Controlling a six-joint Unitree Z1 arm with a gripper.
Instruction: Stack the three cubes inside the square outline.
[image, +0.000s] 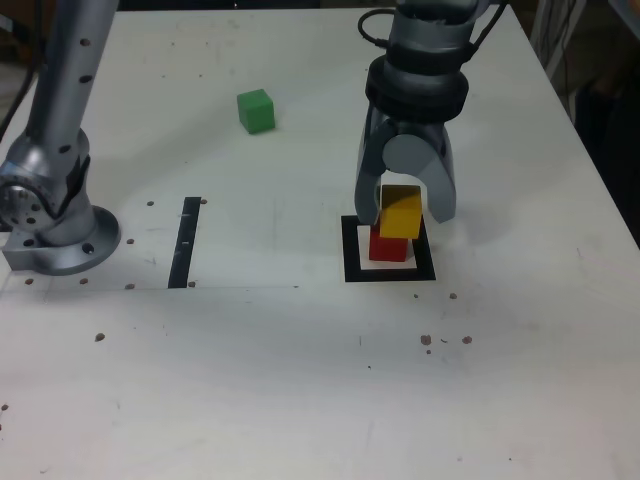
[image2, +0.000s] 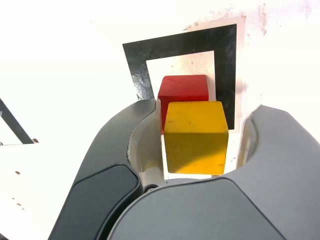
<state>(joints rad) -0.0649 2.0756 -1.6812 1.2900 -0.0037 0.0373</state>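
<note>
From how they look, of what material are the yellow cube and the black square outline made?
Yellow cube: perhaps painted wood or plastic, fairly matte; its faces are evenly coloured, with softened edges. Black square outline: probably tape or vinyl, slightly glossy; it lies flat and pale streaks of light show on it.

Red cube (image2: 183, 88): partly hidden behind the yellow cube (image2: 196, 137) between the jaws. Outline's (image2: 226, 70) near side: clear of the gripper (image2: 200, 127).

No text, label, brand, number or sign can be read in either view. Every surface shown, near or far, bears no legible writing.
</note>
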